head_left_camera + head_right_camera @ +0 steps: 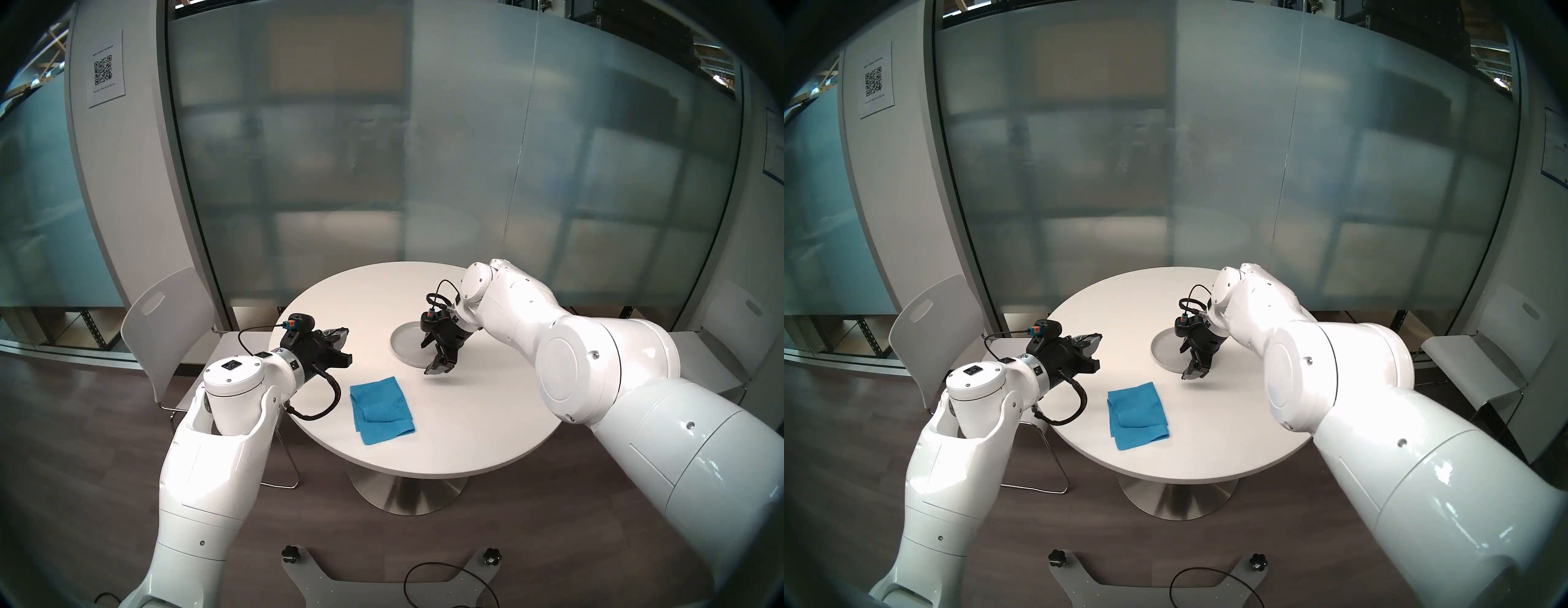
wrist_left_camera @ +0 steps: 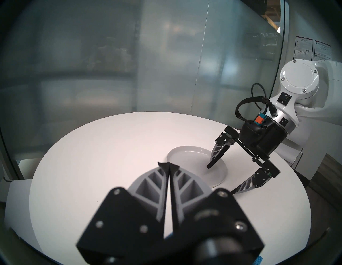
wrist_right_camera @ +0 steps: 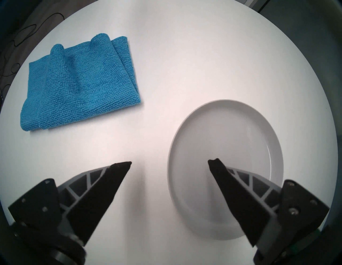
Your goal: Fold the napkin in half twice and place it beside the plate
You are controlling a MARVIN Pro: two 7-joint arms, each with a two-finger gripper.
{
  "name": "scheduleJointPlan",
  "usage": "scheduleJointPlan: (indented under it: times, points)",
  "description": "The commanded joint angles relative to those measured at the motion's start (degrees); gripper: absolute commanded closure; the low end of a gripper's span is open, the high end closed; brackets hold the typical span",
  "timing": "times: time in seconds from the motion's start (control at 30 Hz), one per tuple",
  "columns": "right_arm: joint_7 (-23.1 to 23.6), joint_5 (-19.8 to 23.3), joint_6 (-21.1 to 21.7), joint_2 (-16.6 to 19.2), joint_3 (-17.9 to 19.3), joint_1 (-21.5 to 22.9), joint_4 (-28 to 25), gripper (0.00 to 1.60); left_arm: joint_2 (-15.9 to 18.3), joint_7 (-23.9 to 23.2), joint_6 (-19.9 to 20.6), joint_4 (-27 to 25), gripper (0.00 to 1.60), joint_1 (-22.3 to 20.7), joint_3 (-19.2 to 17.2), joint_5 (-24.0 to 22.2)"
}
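Napkin [image 1: 380, 408]: blue terry cloth, folded, bumpy on top, lying toward the near edge of the tabletop [image 1: 466, 424], apart from the plate [image 1: 405, 344]. We judge it light, soft and floppy, best pinched at a hemmed corner. Right end effector [image 3: 169, 162]: spread wide, empty, above the plate's rim. Left end effector [image 2: 168, 165]: closed, empty. Legible writing: none that we can read.

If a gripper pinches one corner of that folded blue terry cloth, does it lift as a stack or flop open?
The bright blue terry cloth napkin will probably flop: its layers lie loose, with a raised ridge. Offset edges suggest that a one-corner pinch may catch only the top layer. The fuzzy weave should grip well.
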Motion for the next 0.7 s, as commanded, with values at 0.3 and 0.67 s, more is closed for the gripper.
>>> scheduleJointPlan:
  times: [0.3, 0.67]
  points:
    - [-3.2, -1.0, 0.0, -0.5, -1.0, 0.2, -0.7, 0.09, 0.2, 0.1, -0.1, -1.1, 1.17, -0.4, -0.6, 0.1]
    - [-4.5, -2.1, 0.0, 0.0, -1.6, -0.3, -0.4, 0.55, 0.2, 0.0, -0.1, -1.2, 1.17, -0.2, -1.1, 0.0]
